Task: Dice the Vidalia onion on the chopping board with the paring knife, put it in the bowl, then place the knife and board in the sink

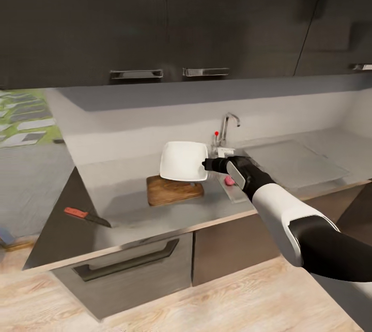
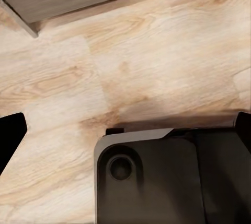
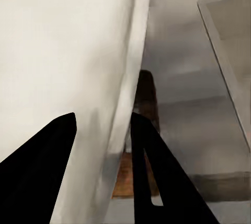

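Observation:
The white bowl (image 1: pixel 181 160) hangs tilted above the far end of the wooden chopping board (image 1: pixel 173 191), with my right gripper (image 1: pixel 207 164) shut on its right rim. In the right wrist view the bowl's rim (image 3: pixel 123 130) runs between the two dark fingers (image 3: pixel 157 177), and the board (image 3: pixel 145 98) shows beyond it. The pinkish Vidalia onion (image 1: pixel 229 182) lies in the sink (image 1: pixel 236 195), partly hidden behind my right forearm. The paring knife (image 1: pixel 86 215) rests on the countertop (image 1: pixel 129 208) far to the left. My left gripper (image 2: pixel 125 130) is open over the floor.
A chrome faucet (image 1: pixel 229 124) with a red-tipped lever stands behind the sink, and a flat drainboard (image 1: pixel 297 164) lies to its right. Dark wall cabinets (image 1: pixel 165 17) hang above. The left wrist view looks down on wood floor (image 2: pixel 130 62) and the robot's dark base (image 2: pixel 157 182).

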{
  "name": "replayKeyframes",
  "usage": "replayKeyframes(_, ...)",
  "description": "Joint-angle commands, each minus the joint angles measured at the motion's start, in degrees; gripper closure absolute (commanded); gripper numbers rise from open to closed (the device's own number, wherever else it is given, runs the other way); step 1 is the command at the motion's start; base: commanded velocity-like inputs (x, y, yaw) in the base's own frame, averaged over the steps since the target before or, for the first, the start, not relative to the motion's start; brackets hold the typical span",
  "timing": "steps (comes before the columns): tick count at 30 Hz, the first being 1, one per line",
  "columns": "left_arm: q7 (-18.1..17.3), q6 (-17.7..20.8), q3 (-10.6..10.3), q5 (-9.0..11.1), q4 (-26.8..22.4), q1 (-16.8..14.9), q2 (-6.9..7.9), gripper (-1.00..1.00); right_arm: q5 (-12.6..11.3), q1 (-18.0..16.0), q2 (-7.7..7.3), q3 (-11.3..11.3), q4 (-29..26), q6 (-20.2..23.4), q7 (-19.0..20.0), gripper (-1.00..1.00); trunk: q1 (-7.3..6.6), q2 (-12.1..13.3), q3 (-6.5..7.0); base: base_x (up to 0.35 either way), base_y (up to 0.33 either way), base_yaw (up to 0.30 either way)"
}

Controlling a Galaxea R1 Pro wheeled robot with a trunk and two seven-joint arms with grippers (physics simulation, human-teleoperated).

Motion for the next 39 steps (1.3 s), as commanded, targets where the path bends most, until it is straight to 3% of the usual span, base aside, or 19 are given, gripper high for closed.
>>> replayKeyframes(1, -0.03, -0.08, -0.14, 0.0, -0.09, 0.01, 0.03, -1.0, -0.49, -0.07, -0.03, 0.31, -0.04, 0.21, -0.12, 1.0, 0.04, -0.12, -0.11, 0.0, 0.289, 0.262)
replayKeyframes(20, -0.05, -0.09, -0.14, 0.0, -0.1, 0.01, 0.03, -1.0, -0.49, -0.07, -0.03, 0.31, -0.02, 0.21, -0.12, 1.0, 0.04, -0.12, -0.11, 0.0, 0.294, 0.256)
replayKeyframes(28, -0.05, -0.08, -0.14, 0.0, -0.09, 0.01, 0.03, -1.0, -0.49, -0.07, -0.03, 0.31, 0.05, 0.21, -0.12, 1.0, 0.04, -0.12, -0.11, 0.0, 0.25, 0.035)
replayKeyframes(39, -0.01, -0.06, -0.14, 0.0, -0.11, 0.01, 0.03, -1.0, -0.49, -0.07, -0.03, 0.31, 0.15, 0.21, -0.12, 1.0, 0.04, -0.12, -0.11, 0.0, 0.029, 0.001)
